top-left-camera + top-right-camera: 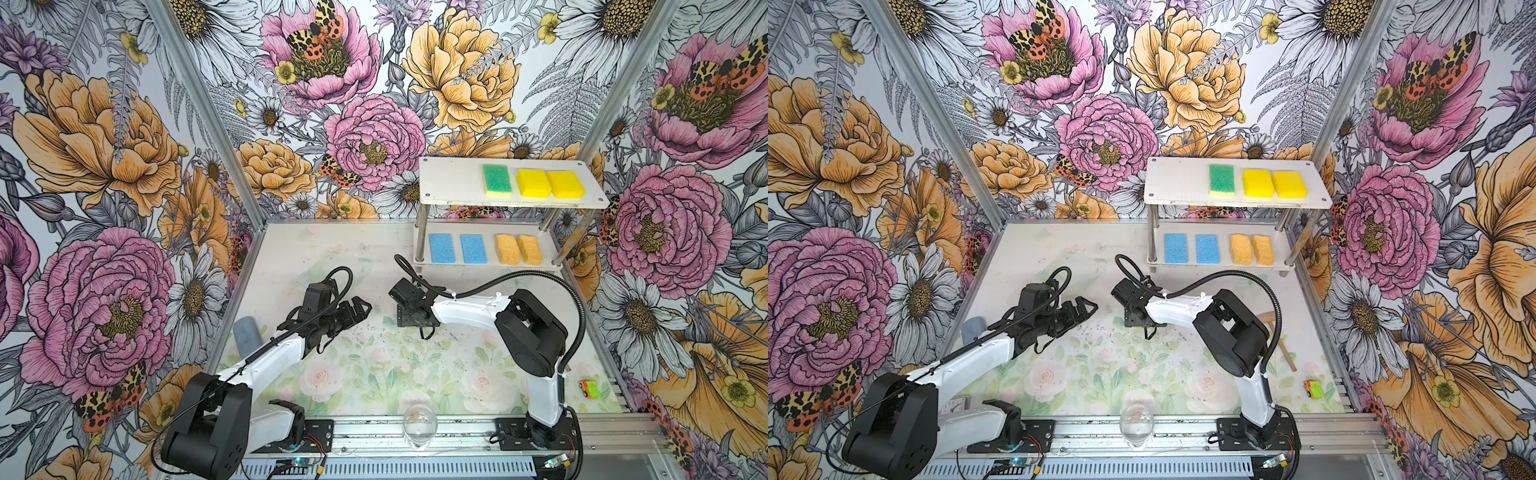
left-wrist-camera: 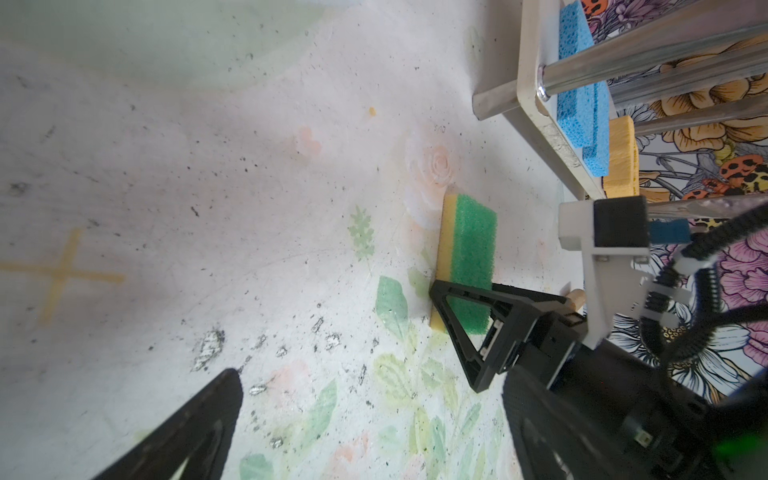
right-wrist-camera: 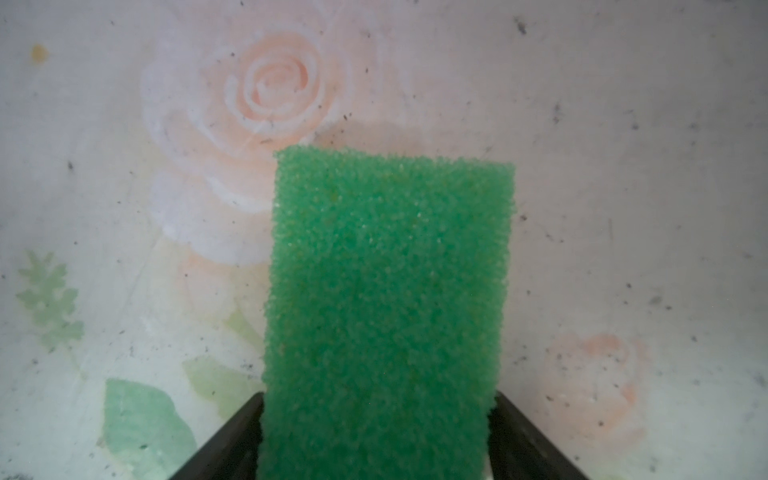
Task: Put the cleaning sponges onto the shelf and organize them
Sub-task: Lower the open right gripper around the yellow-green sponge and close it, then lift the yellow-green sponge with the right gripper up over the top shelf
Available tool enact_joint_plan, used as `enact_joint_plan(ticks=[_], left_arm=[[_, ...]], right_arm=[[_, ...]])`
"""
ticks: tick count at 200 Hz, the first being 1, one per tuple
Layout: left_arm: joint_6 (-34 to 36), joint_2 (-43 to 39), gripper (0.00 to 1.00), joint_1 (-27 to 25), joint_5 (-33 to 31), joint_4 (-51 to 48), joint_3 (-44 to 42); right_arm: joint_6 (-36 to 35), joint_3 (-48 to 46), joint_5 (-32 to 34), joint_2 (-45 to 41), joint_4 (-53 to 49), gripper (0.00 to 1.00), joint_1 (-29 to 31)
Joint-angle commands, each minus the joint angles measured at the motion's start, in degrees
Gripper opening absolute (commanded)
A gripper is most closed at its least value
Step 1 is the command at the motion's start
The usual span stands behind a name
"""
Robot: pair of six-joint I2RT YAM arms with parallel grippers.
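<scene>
- Floral-papered walls (image 1: 104, 145) were seen round a pale rose-printed tabletop (image 1: 374, 374), with the two-tier white shelf on shiny metal posts (image 1: 449, 183) set at its back right corner.
- On the upper board (image 1: 1177, 183), one green-topped sponge with a yellow base (image 1: 496, 179) was laid beside two thick bright yellow sponges (image 1: 533, 183).
- On the lower board (image 1: 490, 249), two flat blue sponges (image 1: 442, 248) were placed to the left and two porous orange-yellow sponges (image 1: 508, 248), touching each other, to the right.
- A second green-topped sponge (image 3: 386, 291) was found flat on the tabletop, near the shelf's front left post but apart from it.
- The right gripper (image 3: 378, 397) was poised over that sponge, with one black finger (image 3: 232, 436) set against each long side. Whether the sponge was squeezed could not be told.
- The left gripper (image 1: 365, 311) was held spread wide and empty nearby.
- Bare board was left beside the shelved green-topped sponge. A grey-blue cylinder (image 1: 247, 334) at the left edge and a clear glass (image 1: 419, 428) at the front rail were kept well apart from both grippers.
</scene>
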Motion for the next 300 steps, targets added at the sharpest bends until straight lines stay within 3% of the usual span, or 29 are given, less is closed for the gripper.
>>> enact_joint_plan(ticks=[1,49,145,227,276,300], left_arm=[[0.55,-0.48,0.99,0.56,0.24,0.16,-0.46],[0.55,-0.04,0.99,0.56,0.30,0.25,-0.32],[0.54,-0.48,0.99,0.56,0.30,-0.01,-0.05],[0.80,0.57,0.99,0.56,0.48,-0.01,0.96],[0.90,0.76,0.99,0.56,0.40,0.16,0.66],[0.98,0.75,0.99,0.65,0.25,0.32,0.37]], right_arm=[[0.18,0.47,0.46,2.13,0.33,0.80,-0.57],[0.03,0.21,0.55,2.31,0.28,0.75,-0.75],[-3.33,0.21,1.24,-0.29,0.28,0.46,-0.84],[-10.75,2.62,1.63,-5.48,-2.54,0.41,-1.45],[-15.99,6.52,-1.61,-7.93,-6.15,0.40,-3.95],[-20.31,9.15,-6.33,-8.76,-7.83,0.40,-5.17]])
